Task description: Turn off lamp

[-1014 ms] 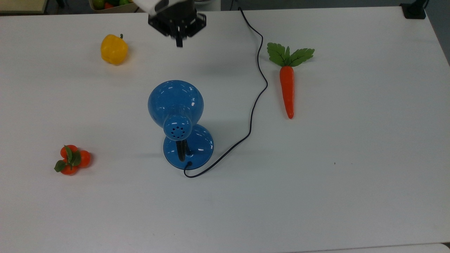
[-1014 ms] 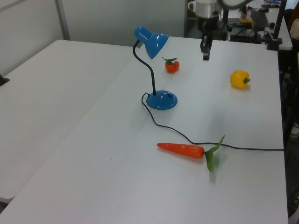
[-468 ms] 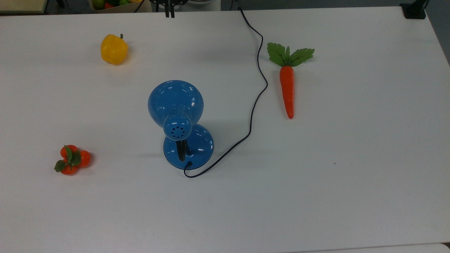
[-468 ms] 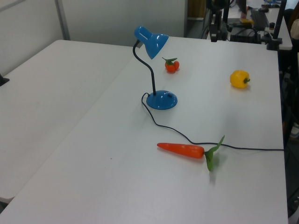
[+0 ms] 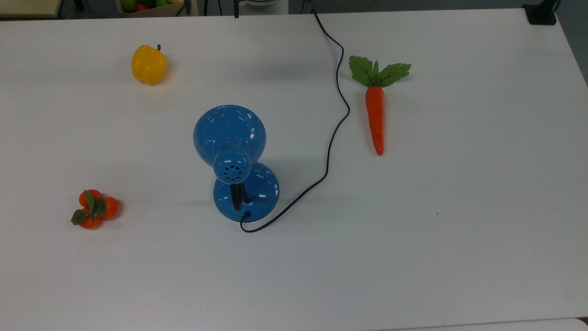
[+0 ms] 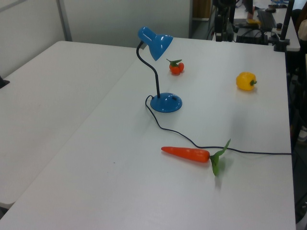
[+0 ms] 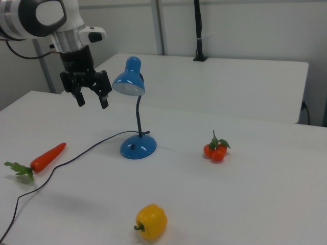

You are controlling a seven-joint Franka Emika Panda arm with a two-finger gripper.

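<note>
The lamp stands mid-table: its glossy blue dome shade (image 5: 228, 132) with a vented cap leans over the round blue base (image 5: 259, 193). A black gooseneck (image 6: 154, 76) joins the two. Its thin black cord (image 5: 339, 105) snakes off to the top view's upper edge. In the right view the shade (image 7: 129, 81) hangs above the base (image 7: 138, 147). My gripper (image 7: 92, 100) hovers open and empty in the air to the right view's left of the shade, apart from it. The gripper (image 6: 220, 29) is beyond the table's far edge in the left view. Its fingertips (image 5: 236, 13) just poke into the top view's upper edge.
A yellow pepper (image 5: 149, 64) lies at the top view's upper left, an orange fruit cluster (image 5: 94, 209) at its lower left, and a carrot (image 5: 375, 117) to the right of the cord. A second white table (image 6: 48, 96) adjoins on the left view's left.
The gripper has risen and drawn back from over the table toward the top view's upper edge, and its fingers have spread apart. The lamp and the other things have not moved.
</note>
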